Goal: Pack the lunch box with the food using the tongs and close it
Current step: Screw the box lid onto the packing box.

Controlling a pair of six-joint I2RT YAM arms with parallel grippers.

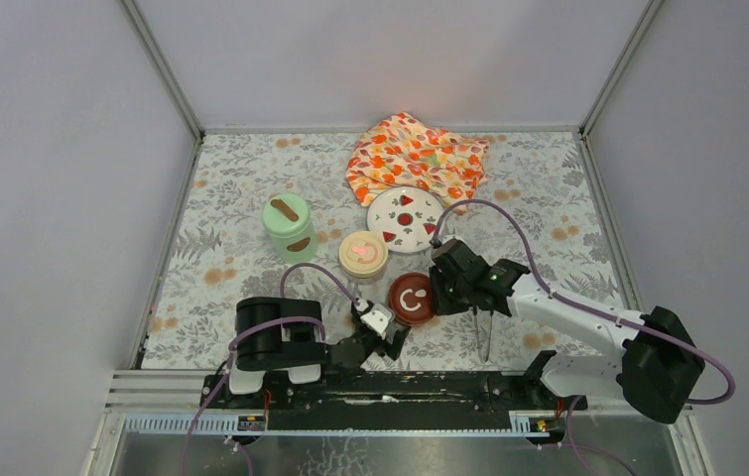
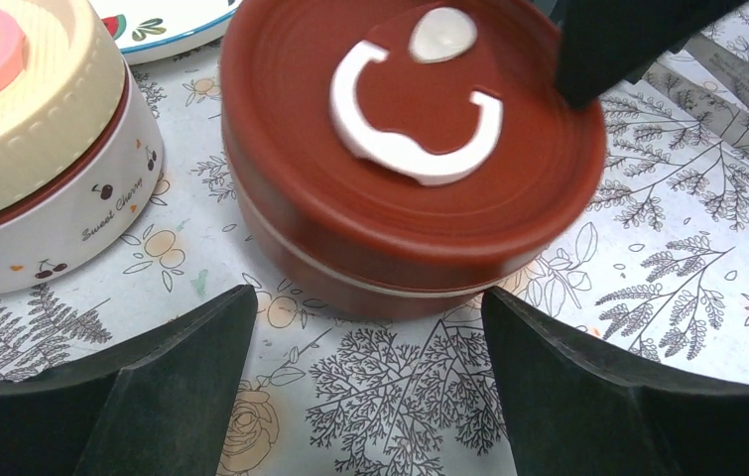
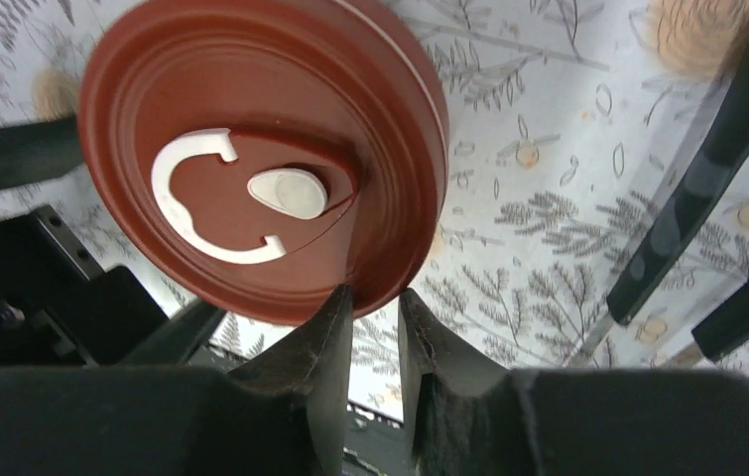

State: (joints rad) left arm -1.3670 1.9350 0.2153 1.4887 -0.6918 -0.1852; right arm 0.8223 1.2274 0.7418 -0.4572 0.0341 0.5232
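Checking the lunch box, I see the dark red-lidded pot [image 1: 412, 299] closed at near centre, the cream-lidded pot [image 1: 363, 255] just beyond it to the left, and the green cylinder [image 1: 289, 227] farther left. My left gripper [image 2: 368, 302] gapes wide just near of the red pot, not touching it. My right gripper [image 3: 374, 295] is almost closed at the dark red lid [image 3: 251, 79]'s rim, and I cannot tell if it pinches. The tongs [image 1: 485, 335] lie to the right

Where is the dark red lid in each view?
Top external: dark red lid near centre, just below the middle.
Left wrist: fills the upper centre.
Right wrist: upper left.
Shared landmark: the white C-shaped mark on top of it.
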